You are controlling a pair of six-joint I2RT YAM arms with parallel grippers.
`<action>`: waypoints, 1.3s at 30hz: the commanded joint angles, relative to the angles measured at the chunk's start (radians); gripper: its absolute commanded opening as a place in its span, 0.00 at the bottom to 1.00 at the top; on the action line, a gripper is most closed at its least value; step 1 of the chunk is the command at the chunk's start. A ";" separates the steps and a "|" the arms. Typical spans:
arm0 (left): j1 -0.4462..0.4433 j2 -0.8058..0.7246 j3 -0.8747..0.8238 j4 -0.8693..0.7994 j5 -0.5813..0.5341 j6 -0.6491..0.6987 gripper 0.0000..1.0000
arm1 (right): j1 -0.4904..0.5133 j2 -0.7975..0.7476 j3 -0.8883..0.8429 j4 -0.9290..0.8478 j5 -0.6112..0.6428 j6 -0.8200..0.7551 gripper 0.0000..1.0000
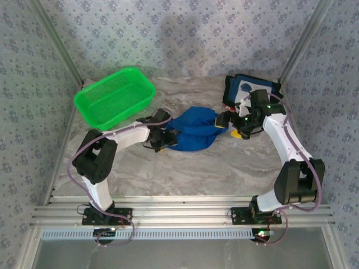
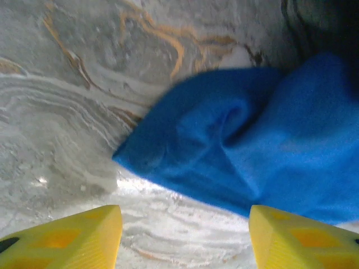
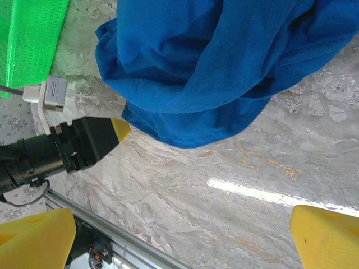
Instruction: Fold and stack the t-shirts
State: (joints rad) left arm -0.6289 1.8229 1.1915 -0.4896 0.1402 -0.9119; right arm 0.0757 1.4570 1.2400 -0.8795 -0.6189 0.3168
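Note:
The royal blue t-shirt lies crumpled in the middle of the marble table. My left gripper sits low at its left end. In the left wrist view the left gripper stands open over bare table, with the blue t-shirt just ahead of its yellow fingers. My right gripper is at the shirt's right end. In the right wrist view the right gripper is wide open with nothing in it, and the blue t-shirt is bunched beyond it. A dark navy t-shirt lies folded at the back right.
A green mesh basket stands at the back left. The table's metal front rail runs along the near side. Patterned walls close in the back and both sides. The left arm's black wrist appears in the right wrist view.

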 commanded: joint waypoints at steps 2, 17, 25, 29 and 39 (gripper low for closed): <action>-0.005 0.051 0.051 -0.040 -0.077 -0.033 0.60 | 0.004 -0.038 -0.031 0.006 -0.031 0.001 1.00; -0.003 0.170 0.173 -0.022 -0.039 0.008 0.01 | -0.024 -0.039 -0.039 0.047 -0.044 0.013 1.00; 0.151 0.061 0.172 -0.027 -0.055 0.091 0.00 | -0.036 -0.041 -0.091 0.111 -0.068 0.043 1.00; 0.230 0.085 0.227 -0.039 -0.051 0.155 0.00 | -0.037 -0.037 -0.095 0.137 -0.068 0.055 1.00; 0.294 0.291 0.513 -0.066 0.013 0.204 0.00 | -0.023 -0.037 -0.106 0.161 -0.060 0.073 1.00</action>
State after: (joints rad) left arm -0.3321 2.0567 1.6333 -0.5278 0.1154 -0.7395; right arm 0.0479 1.4349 1.1450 -0.7250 -0.6701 0.3767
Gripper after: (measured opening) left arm 0.042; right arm 0.998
